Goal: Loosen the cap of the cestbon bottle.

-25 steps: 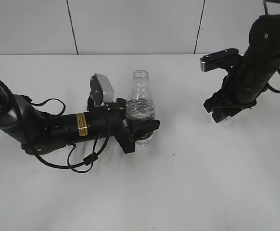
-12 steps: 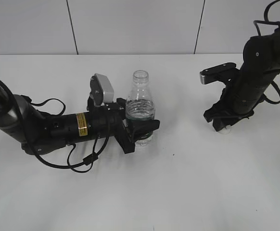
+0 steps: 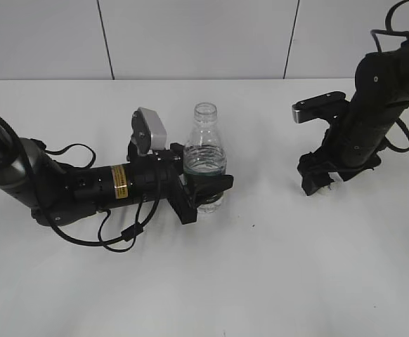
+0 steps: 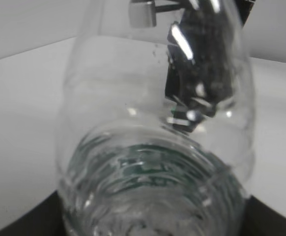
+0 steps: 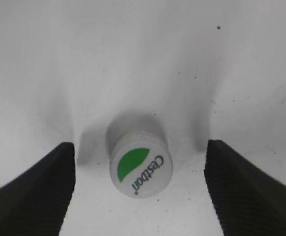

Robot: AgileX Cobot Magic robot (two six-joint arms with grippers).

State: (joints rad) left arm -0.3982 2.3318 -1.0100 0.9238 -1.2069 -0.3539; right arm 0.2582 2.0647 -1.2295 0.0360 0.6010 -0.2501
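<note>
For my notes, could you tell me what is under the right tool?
The cap lies on the white table, between the right tool's open fingers and untouched. The exterior view shows part of it at the fingertips.

The cap (image 5: pixel 140 168) carries the one clearly readable word: "Cestbon", in dark letters on its white top, running beside a green leaf-shaped patch. In the right wrist view the word reads slantwise, from the cap's right edge down toward its lower edge.

The cestbon bottle (image 3: pixel 204 156) shows a dark green label band (image 4: pixel 148 164) low on its body; through the clear plastic in the left wrist view there are pale marks on it, too blurred to read.

A yellow sticker (image 3: pixel 120 182) sits on the left arm's dark forearm, with dark print too small to make out.
</note>
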